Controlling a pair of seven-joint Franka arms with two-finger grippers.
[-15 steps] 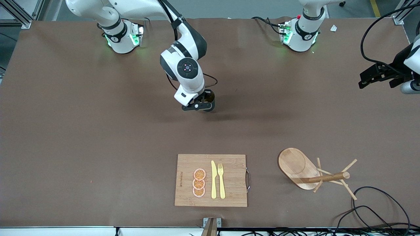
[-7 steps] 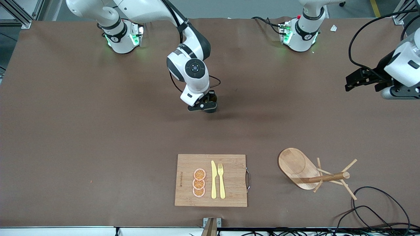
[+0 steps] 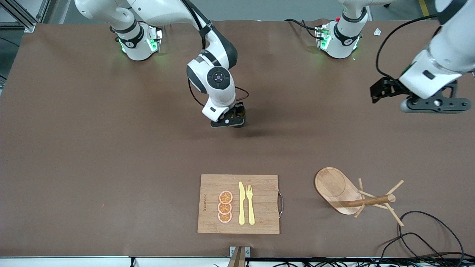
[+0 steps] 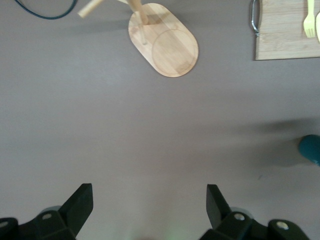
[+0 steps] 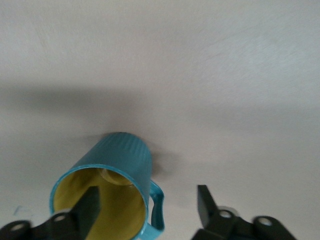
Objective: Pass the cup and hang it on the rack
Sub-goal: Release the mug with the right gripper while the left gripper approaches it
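The teal ribbed cup (image 5: pixel 120 160) stands upright on the brown table, yellow inside, with its loop handle (image 5: pixel 159 210) beside it. My right gripper (image 5: pixel 147 196) is open over its rim. One finger (image 5: pixel 91 202) is inside the cup and the other (image 5: pixel 204 197) is outside, apart from the handle. In the front view the right gripper (image 3: pixel 229 121) covers most of the cup (image 3: pixel 240 110). My left gripper (image 3: pixel 432 105) is open and empty in the air over the left arm's end of the table. Its own view (image 4: pixel 149 192) shows the cup (image 4: pixel 311 149) at the edge. The wooden rack (image 3: pixel 336 187) stands near the front camera.
A bamboo cutting board (image 3: pixel 259 218) with orange slices (image 3: pixel 225 207), a yellow knife (image 3: pixel 241 204) and a fork (image 3: pixel 250 204) lies near the front edge. Black cables (image 3: pixel 426 230) loop on the table beside the rack.
My left arm has swung in from the table's end toward the middle. My right gripper shifted slightly at the cup and is now opening.
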